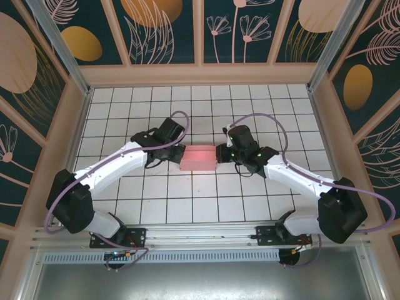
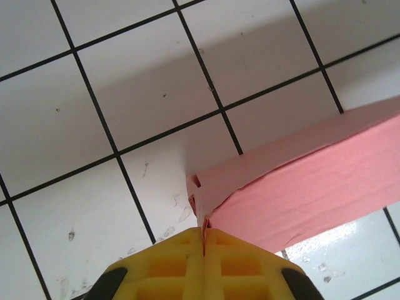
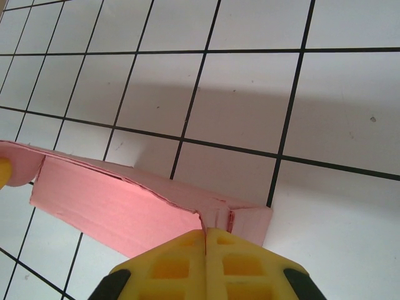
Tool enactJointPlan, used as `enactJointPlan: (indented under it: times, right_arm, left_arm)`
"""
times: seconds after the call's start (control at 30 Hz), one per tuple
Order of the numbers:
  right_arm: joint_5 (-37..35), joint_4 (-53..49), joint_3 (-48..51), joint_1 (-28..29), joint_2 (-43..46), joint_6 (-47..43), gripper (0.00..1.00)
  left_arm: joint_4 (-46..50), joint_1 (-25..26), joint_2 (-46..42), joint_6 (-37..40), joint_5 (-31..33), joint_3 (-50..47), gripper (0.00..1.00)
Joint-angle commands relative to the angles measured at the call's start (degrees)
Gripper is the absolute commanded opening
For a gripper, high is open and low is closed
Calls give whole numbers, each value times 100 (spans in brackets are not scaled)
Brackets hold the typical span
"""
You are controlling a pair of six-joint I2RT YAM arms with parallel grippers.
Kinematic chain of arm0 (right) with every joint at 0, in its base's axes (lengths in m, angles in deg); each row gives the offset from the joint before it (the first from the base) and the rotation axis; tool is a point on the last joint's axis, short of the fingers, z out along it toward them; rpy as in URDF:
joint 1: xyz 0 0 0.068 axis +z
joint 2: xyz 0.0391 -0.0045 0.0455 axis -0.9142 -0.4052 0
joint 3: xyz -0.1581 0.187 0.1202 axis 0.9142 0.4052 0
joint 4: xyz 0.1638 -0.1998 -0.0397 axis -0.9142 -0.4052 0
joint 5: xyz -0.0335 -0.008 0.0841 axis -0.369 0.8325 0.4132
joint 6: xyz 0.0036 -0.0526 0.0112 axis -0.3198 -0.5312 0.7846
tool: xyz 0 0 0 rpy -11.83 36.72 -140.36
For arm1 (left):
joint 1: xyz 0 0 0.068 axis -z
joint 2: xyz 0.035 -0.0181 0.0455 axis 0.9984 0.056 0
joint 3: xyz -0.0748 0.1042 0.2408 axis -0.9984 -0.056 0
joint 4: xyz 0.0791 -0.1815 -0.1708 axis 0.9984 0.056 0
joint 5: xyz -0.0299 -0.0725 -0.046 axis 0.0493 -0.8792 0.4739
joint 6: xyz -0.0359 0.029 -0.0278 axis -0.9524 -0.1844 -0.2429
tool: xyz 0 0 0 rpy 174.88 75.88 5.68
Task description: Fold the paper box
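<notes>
The desk (image 1: 200, 194) is a white surface ruled into square tiles by black lines and enclosed by a wooden frame with patterned panels. The left arm (image 1: 106, 169) and the right arm (image 1: 294, 178) both reach inward from the near edge and meet over the middle of the desk. The paper box (image 1: 199, 158) sits directly between the two grippers, with one short end at each. In the top view it appears as a salmon-pink rectangle. The left gripper (image 1: 181, 154) is at the box's left end and the right gripper (image 1: 219, 153) is at its right end. In the left wrist view, the left gripper (image 2: 204, 232) has its yellow fingers pressed together on a thin corner of card. From there the paper box (image 2: 312, 187) extends ahead and to the right as a shallow, folded body with a small notch beside the clamped corner. In the right wrist view, the right gripper (image 3: 205, 232) is likewise closed on a corner of card. Here the paper box (image 3: 119, 200) extends ahead and to the left, and layered card edges are visible along its upper side. In both wrist views the box casts a broad shadow on the tiles beyond it. Whether its underside touches the desk cannot be determined.
</notes>
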State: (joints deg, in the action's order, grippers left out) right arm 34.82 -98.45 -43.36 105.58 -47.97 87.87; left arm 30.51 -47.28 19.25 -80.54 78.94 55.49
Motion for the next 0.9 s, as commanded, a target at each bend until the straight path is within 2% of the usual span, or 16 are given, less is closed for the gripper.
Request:
enactJointPlan:
  times: [0.0, 0.43, 0.87]
  right_arm:
    - [-10, -159, -158, 103, -78, -91, 0]
    - [-45, -165, -175, 138, -122, -100, 0]
    - [-36, -119, -177, 138, -122, 149, 0]
  left_arm:
    - [12, 18, 155, -399, -247, 211, 1]
    - [53, 14, 481, -1104, -518, 431, 0]
    - [-65, 18, 398, -857, -416, 53, 0]
